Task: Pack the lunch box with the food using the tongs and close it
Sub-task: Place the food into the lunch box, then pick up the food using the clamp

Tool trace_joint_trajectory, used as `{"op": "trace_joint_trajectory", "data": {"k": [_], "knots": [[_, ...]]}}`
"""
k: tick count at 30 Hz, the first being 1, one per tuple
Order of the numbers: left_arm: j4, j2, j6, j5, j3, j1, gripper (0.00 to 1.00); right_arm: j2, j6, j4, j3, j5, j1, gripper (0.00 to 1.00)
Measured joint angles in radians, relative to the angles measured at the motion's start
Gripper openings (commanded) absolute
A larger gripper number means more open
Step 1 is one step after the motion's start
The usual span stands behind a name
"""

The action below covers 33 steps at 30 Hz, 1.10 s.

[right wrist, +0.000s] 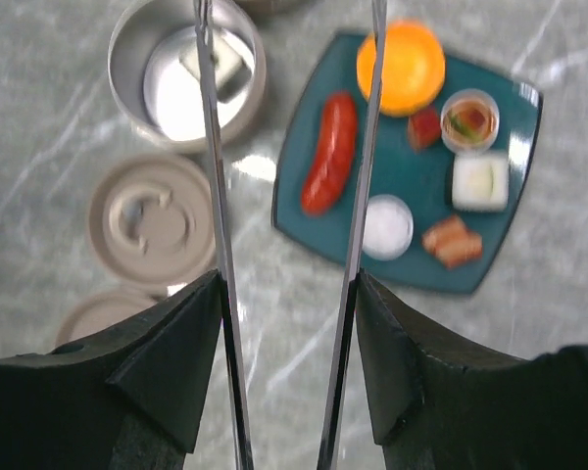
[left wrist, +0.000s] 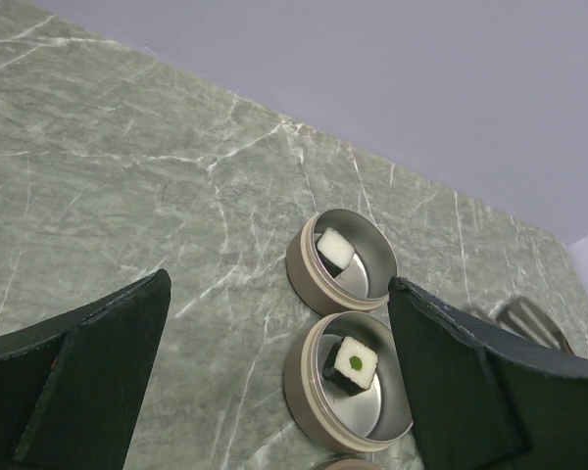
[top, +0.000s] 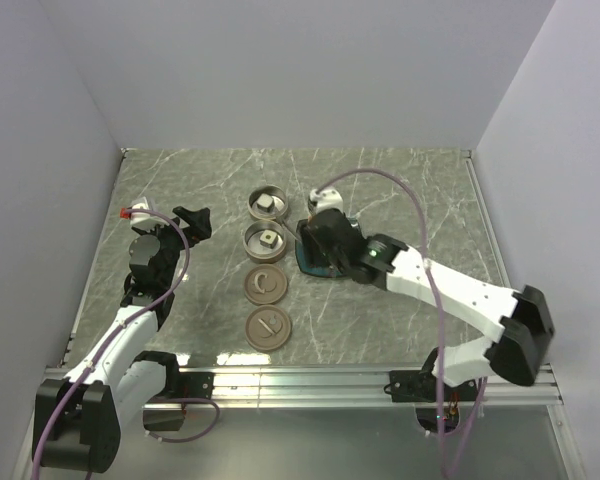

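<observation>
Right tool (right wrist: 287,328) grips the tongs (right wrist: 219,245), their arms apart; one arm runs over a tin (right wrist: 127,59), the other over the plate (right wrist: 426,186). Food is on the plate: sausage (right wrist: 330,152), orange ball (right wrist: 402,67), white cube (right wrist: 480,181), small bits. Two lids (top: 267,328) lie nearest on the worktop (top: 400,190). Two open tins sit beyond them, one bite (left wrist: 353,362) in each. Left tool (left wrist: 279,294) is wide open and empty, above the worktop left of the tins.
</observation>
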Motion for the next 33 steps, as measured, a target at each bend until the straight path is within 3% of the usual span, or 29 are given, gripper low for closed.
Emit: {"op": "trace_joint_trajectory", "data": {"k": [6, 18, 33], "knots": [[0.000, 0.000, 0.000, 0.001, 0.000, 0.001, 0.99, -0.150, 0.089, -0.024, -0.168, 0.017, 0.034, 0.62], [0.000, 0.000, 0.000, 0.003, 0.000, 0.001, 1.00, -0.125, 0.171, -0.051, -0.218, 0.024, 0.037, 0.59], [0.000, 0.000, 0.000, 0.007, 0.000, 0.002, 0.99, -0.056, 0.181, -0.034, -0.256, -0.028, 0.038, 0.37]]}}
